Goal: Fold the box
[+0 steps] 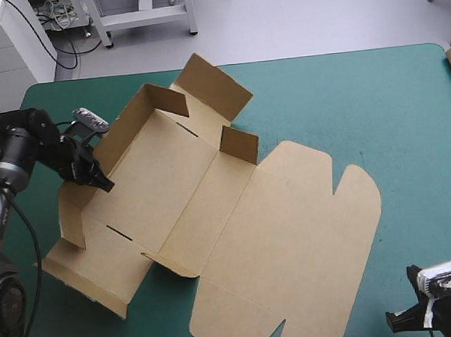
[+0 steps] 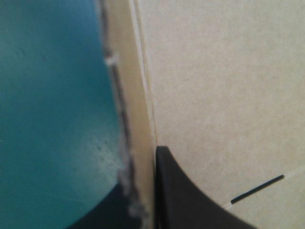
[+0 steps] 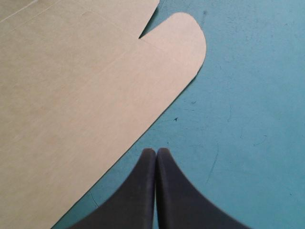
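The brown box (image 1: 214,216) lies half-formed on the teal-green cover (image 1: 376,102). In the high view it stretches across the table from about 10 o'clock to 5 o'clock of the centre.

Its tray end, toward 10 o'clock, has walls up:
- The long left wall (image 1: 121,131) stands raised.
- A short far wall (image 1: 165,99) stands at 12 o'clock of the tray floor, with a loose flap (image 1: 212,83) leaning outward beyond it.
- A small tab (image 1: 241,144) stands upright at the floor's 2 o'clock corner.

At 7 o'clock the near-end panels (image 1: 89,273) lie spread out. The lid (image 1: 285,234) lies flat toward 5 o'clock, with a rounded ear (image 1: 358,197) on its 3 o'clock side.

The left gripper (image 1: 100,180) sits at 9 o'clock of the tray floor, clamped on the left wall. In its wrist view one black finger (image 2: 186,200) lies against the board's inner face and the other shows dark on the cover side. The wall's raw edge runs between them, so the jaws are all but closed on the board. A thin dark slit (image 2: 257,189) marks the floor just beside the inner finger.

The right gripper (image 3: 156,152) is over bare cover near the table's 5 o'clock corner. Its fingers meet in a pointed arch and hold nothing. In its wrist view the lid's edge runs just beside the fingertips without touching them, and the rounded ear lies farther ahead.
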`<state>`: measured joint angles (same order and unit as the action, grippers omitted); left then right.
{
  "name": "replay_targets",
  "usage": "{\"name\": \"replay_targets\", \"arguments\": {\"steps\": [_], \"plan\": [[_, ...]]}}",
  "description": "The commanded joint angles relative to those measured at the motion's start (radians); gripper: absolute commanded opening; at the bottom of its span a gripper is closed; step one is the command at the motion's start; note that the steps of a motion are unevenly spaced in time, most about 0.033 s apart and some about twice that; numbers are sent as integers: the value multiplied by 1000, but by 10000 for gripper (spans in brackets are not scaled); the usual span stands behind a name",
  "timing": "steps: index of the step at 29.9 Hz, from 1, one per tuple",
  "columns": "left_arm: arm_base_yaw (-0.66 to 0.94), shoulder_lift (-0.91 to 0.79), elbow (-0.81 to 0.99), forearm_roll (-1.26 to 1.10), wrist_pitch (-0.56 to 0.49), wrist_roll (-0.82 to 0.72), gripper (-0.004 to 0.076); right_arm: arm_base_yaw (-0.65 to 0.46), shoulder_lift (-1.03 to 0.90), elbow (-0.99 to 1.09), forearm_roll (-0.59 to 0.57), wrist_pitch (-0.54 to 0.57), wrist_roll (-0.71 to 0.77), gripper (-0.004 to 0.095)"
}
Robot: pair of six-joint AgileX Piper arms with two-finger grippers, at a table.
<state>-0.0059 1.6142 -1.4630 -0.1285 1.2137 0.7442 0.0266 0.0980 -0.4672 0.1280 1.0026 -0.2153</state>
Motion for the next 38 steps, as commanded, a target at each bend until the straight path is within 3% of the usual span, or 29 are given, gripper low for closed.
{"name": "replay_targets", "arguments": {"steps": [1, 6, 9, 18, 21, 29, 33, 38], "plan": [[-128, -37, -82, 134, -86, 4, -8, 5, 19, -24, 0, -68, -2, -21], [-332, -31, -91, 328, -305, -9, -8, 5, 19, -24, 0, -68, -2, -21], [-439, -7, -91, 479, -405, -107, -8, 5, 19, -24, 0, -68, -2, -21], [-705, 43, -91, 711, -573, -177, -8, 5, 19, -24, 0, -68, -2, -21], [-768, 43, -91, 741, -578, -200, -8, 5, 19, -24, 0, -68, -2, -21], [-905, 43, -55, 1080, -585, -514, -8, 5, 19, -24, 0, -68, -4, -21], [-976, 43, 47, 1399, -572, -769, -8, 5, 19, -24, 2, -68, -6, -21], [-1048, 43, 157, 1661, -464, -1062, -8, 5, 19, -24, 0, -68, -6, -21]]}}
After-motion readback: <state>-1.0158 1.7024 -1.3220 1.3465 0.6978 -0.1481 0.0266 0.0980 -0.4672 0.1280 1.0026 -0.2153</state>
